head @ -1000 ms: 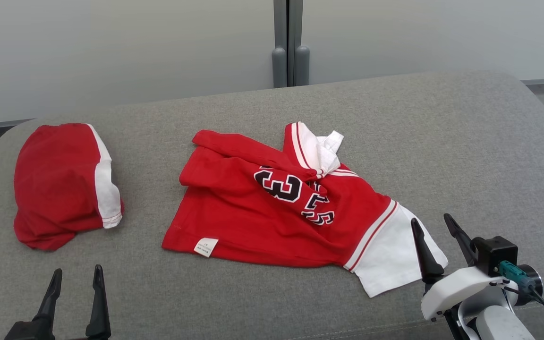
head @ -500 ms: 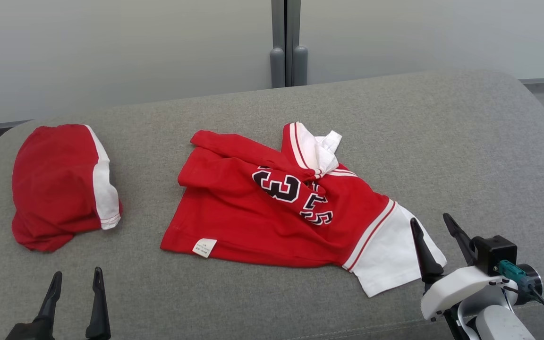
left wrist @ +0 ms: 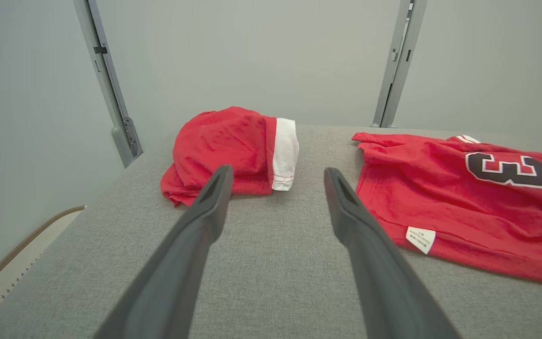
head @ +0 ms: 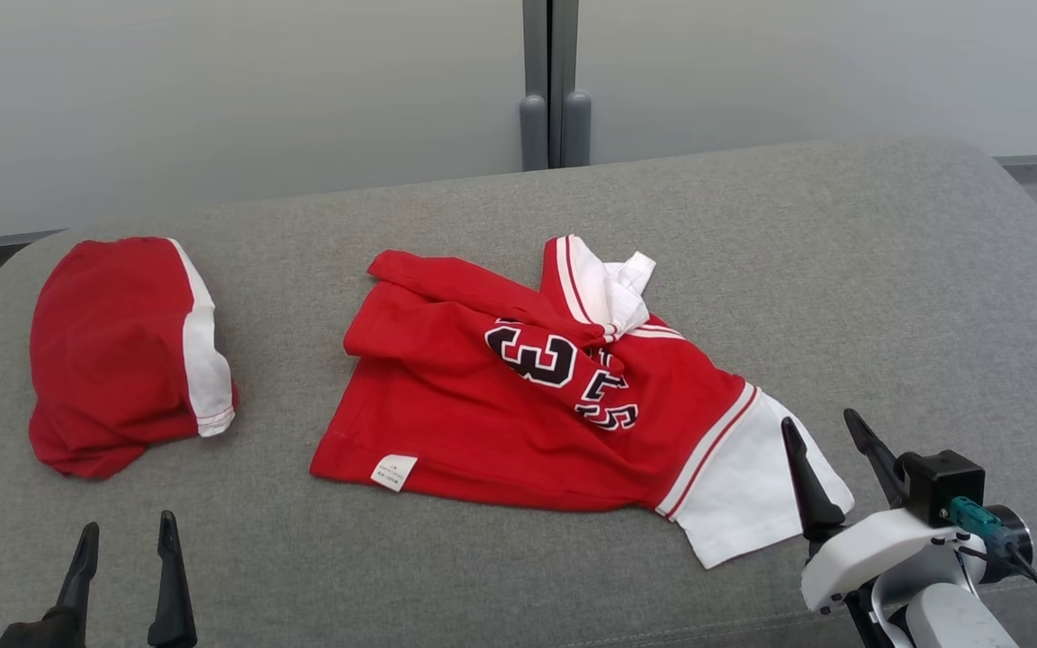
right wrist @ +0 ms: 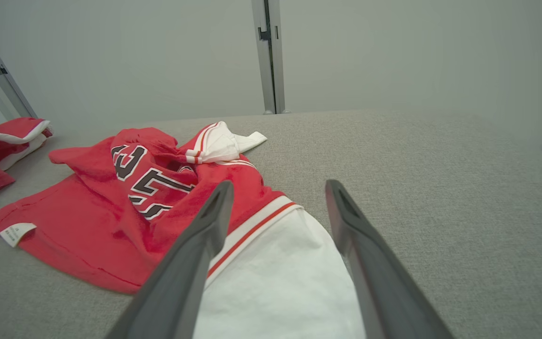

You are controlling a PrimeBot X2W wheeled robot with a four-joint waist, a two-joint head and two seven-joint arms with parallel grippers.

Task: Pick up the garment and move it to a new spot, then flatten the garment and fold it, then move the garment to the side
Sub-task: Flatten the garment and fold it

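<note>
A grey fabric bench (head: 888,270) carries two obstacles: a crumpled red jersey (head: 473,423) across the middle, its white sleeve (head: 743,486) reaching toward the near right, and a folded red garment (head: 104,351) by the left edge. A bare strip runs between them; the left claw (head: 126,526), fingers spread, points into it from the near edge. The right claw (head: 818,419), fingers spread, straddles the sleeve. The bench's right part lies bare, up to a pale wall (head: 212,90) with a grey post (head: 554,117).

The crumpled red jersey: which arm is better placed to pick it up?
Right, probably. The right arm's open fingers point at the white sleeve of the crumpled red jersey; the left arm's open fingers face bare grey cushion beside it.
</note>
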